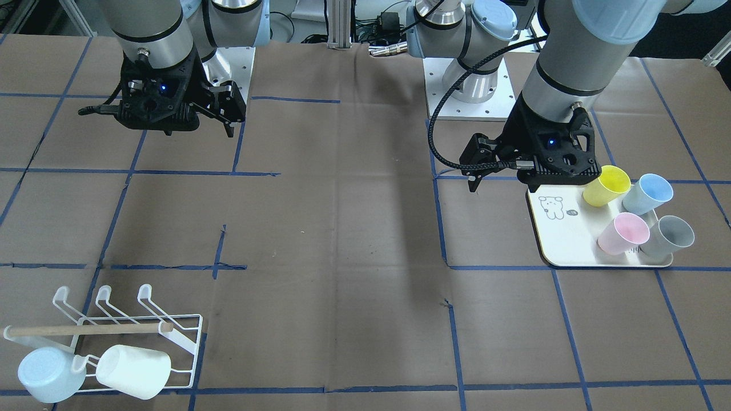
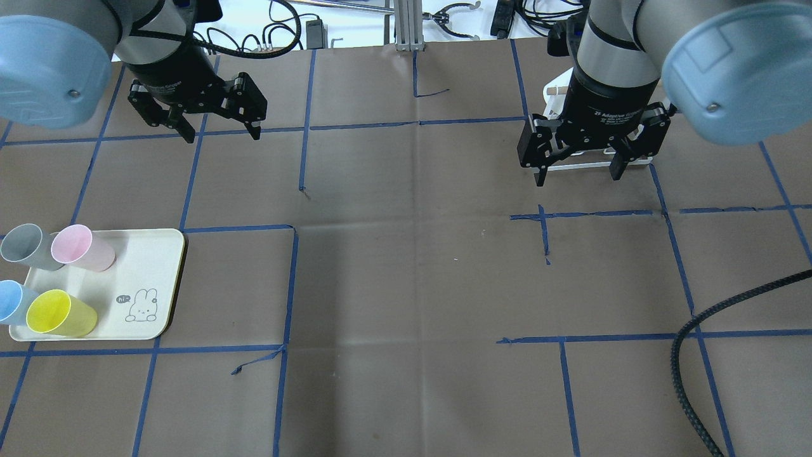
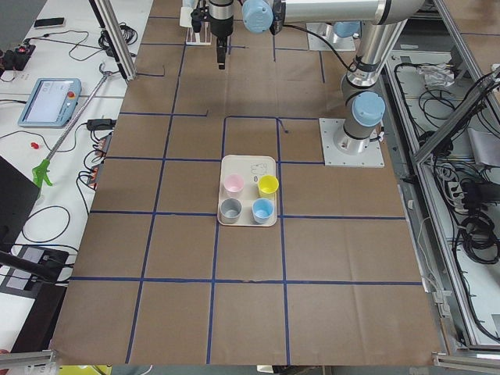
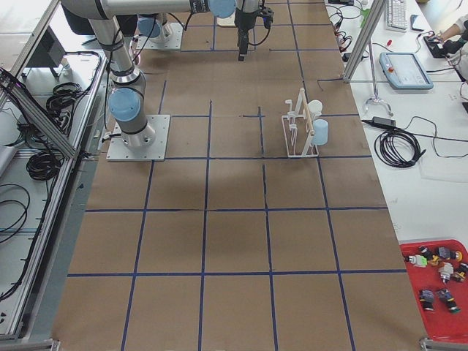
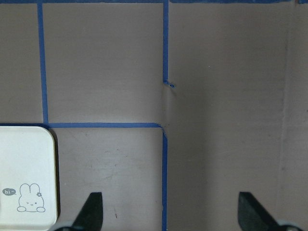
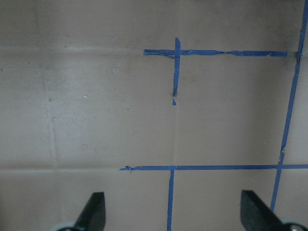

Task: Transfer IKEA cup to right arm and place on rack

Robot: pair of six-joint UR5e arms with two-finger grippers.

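1. Four cups are standing upright on the cream tray point(image 1: 562, 242), long axes vertical and mouths opening upward: a yellow cup point(image 1: 606, 186), a blue cup point(image 1: 647, 194), a pink cup point(image 1: 623, 233) and a grey cup point(image 1: 668, 236). They are sitting in a two-by-two cluster at the tray's end away from its rabbit drawing.
2. The tray is lying on the table's left half, and the white wire rack point(image 1: 184, 345) is standing on the right half, well apart from it.
3. Two more cups are hanging tilted on the rack's prongs, on the side away from the robot: a light-blue cup point(image 1: 48, 374) and a white cup point(image 1: 134, 371). Three prongs on the robot's side are standing bare, and a wooden dowel point(image 1: 85, 330) is running along the top.
4. The left gripper point(image 2: 222, 133) is hovering above the table with its wrist pointing down, near the tray but touching no cup. Its fingers are spread wide and gripping nothing.
5. The right gripper point(image 2: 577, 178) is likewise hanging wrist-down over the table, clear of the rack, its fingers parted and empty.
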